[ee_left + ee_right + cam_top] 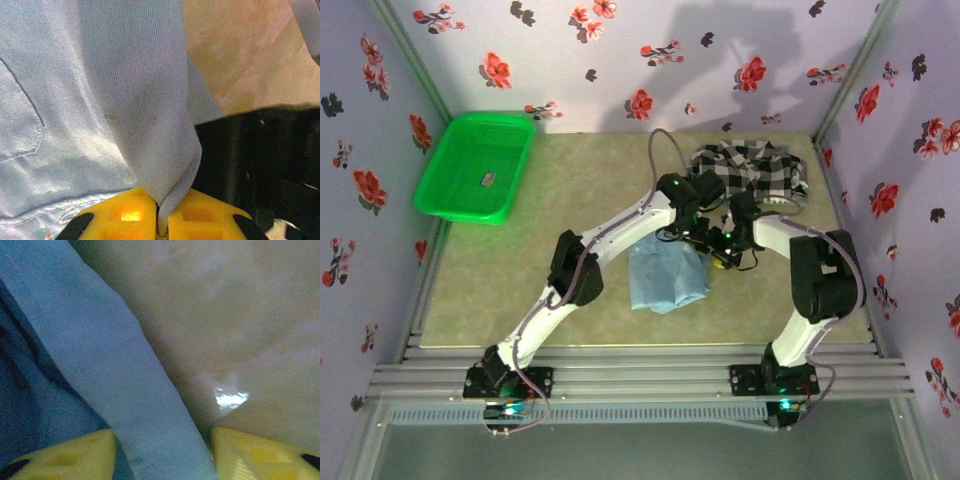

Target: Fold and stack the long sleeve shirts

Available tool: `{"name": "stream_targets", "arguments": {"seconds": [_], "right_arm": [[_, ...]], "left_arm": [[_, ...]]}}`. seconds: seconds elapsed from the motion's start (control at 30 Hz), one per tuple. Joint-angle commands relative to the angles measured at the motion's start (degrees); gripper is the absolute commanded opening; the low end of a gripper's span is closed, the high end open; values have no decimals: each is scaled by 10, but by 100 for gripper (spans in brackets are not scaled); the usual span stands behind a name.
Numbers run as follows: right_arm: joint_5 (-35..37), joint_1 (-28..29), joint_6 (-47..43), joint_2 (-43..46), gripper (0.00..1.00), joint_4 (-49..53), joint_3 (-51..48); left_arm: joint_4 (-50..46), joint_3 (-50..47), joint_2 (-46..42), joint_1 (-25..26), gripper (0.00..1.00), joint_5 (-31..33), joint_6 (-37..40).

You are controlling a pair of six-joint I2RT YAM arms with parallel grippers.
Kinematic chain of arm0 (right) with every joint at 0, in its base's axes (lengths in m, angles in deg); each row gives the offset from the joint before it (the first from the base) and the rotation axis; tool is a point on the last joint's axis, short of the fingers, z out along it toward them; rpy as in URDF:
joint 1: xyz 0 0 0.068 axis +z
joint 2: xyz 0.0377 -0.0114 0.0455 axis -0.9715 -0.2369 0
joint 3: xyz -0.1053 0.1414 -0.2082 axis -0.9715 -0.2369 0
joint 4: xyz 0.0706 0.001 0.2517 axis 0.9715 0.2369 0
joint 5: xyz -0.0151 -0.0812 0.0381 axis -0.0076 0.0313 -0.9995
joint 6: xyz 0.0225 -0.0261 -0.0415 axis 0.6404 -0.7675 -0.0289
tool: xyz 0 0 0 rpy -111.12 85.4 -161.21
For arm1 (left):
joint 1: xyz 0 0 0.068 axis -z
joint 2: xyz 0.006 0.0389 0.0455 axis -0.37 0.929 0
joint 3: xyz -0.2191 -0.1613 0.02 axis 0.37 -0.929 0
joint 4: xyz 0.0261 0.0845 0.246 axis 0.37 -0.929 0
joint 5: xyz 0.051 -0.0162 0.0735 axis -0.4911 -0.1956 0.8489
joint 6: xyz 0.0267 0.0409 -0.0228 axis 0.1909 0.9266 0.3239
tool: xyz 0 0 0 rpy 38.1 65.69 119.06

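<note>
The light blue shirt lies partly folded on the mat in front of the arms, its chest pocket showing in the left wrist view. At the shirt's right edge my left gripper is shut on a raised fold of the blue cloth, pinched between the yellow fingers. Right beside it my right gripper stands open. A flat band of blue cloth runs between its spread yellow fingertips and is not pinched. The black-and-white checked shirt lies crumpled at the back right.
A green plastic basket stands at the back left with a small item inside. The two arms meet close together over the middle of the olive mat. Flowered walls close in three sides.
</note>
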Motion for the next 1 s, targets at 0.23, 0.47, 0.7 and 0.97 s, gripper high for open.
{"name": "stream_targets", "arguments": {"seconds": [0.23, 0.47, 0.7, 0.97], "right_arm": [[39, -110, -97, 189, 81, 203, -10], [39, -15, -128, 240, 92, 128, -12], [111, 37, -215, 49, 92, 130, 106], [116, 49, -239, -84, 90, 137, 193]], "left_arm": [[160, -2, -18, -35, 99, -68, -77], [208, -166, -214, -104, 100, -51, -81], [318, -479, -373, -147, 100, -71, -79], [457, -672, -379, -143, 98, -103, -118]]}}
